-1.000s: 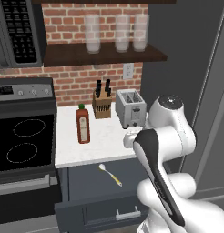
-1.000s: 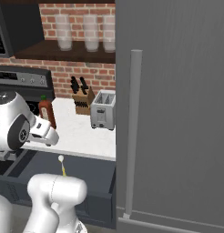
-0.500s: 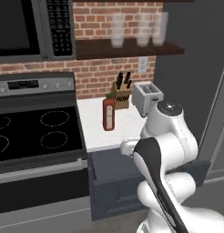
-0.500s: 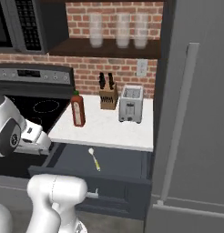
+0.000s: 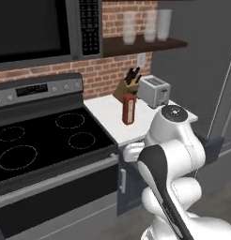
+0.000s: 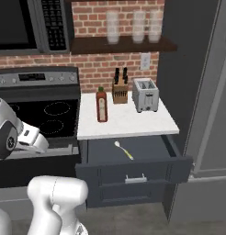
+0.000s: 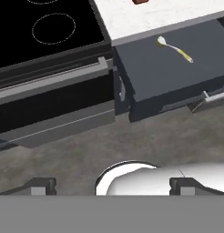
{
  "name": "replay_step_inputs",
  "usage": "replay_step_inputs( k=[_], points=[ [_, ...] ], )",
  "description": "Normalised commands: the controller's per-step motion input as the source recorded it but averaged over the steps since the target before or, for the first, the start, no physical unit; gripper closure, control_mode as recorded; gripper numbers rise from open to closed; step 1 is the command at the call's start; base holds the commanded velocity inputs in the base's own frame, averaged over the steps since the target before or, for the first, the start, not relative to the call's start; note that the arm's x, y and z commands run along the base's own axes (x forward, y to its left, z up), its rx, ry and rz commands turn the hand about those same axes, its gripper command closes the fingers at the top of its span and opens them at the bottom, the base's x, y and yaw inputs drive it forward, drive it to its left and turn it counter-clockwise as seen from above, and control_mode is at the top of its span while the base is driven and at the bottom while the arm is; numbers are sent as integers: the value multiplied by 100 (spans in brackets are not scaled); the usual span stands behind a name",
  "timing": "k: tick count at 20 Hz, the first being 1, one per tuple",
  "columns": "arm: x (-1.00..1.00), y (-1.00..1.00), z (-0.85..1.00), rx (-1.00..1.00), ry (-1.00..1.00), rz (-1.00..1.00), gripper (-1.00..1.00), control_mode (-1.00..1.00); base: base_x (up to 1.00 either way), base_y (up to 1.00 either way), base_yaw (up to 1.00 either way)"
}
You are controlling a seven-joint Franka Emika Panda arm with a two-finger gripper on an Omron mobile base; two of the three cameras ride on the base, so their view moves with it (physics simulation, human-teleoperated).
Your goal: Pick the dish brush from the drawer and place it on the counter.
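Claw: the claw (image 7: 112, 185) hangs spread wide and empty, its two dark tips far apart at the foot of the hand view, aimed down at the floor in front of the cabinets.
Reach: well apart from the drawer, which lies up and to the right in the hand view; nothing is between the tips.
Dish brush: the dish brush (image 7: 175, 49) lies flat on the drawer floor, whitish head toward the tabletop edge, yellow handle slanting away toward the drawer front; touching nothing else.
Drawer: the drawer (image 6: 174, 158) stands pulled open beneath the tabletop (image 6: 133, 121), beside the oven door (image 7: 54, 107).
Handling: likely light, stiff and slim, with a smooth handle that could slip or roll.
Hold: best judged across the middle of the yellow handle, the tips closing on its narrow sides, coming from above.
Neighbours: a red bottle (image 6: 102, 105), knife block (image 6: 119, 91) and toaster (image 6: 145, 95) stand on the tabletop, leaving bare white surface near the front edge.
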Motion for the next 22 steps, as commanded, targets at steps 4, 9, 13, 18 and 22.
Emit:
replay_step_inputs(
  k=[4,9,13,18,22],
  points=[
    [0,0,0,0,0,0,-100,100,15,92,-67],
    [0,0,0,0,0,0,-100,100,0,60,-60],
    [0,0,0,0,0,0,-100,100,0,6,-21],
    [1,-49,0,0,3,-10,-100,-100,0,0,0],
    [1,-88,0,0,12,-17,-100,-100,0,0,0]
  ],
)
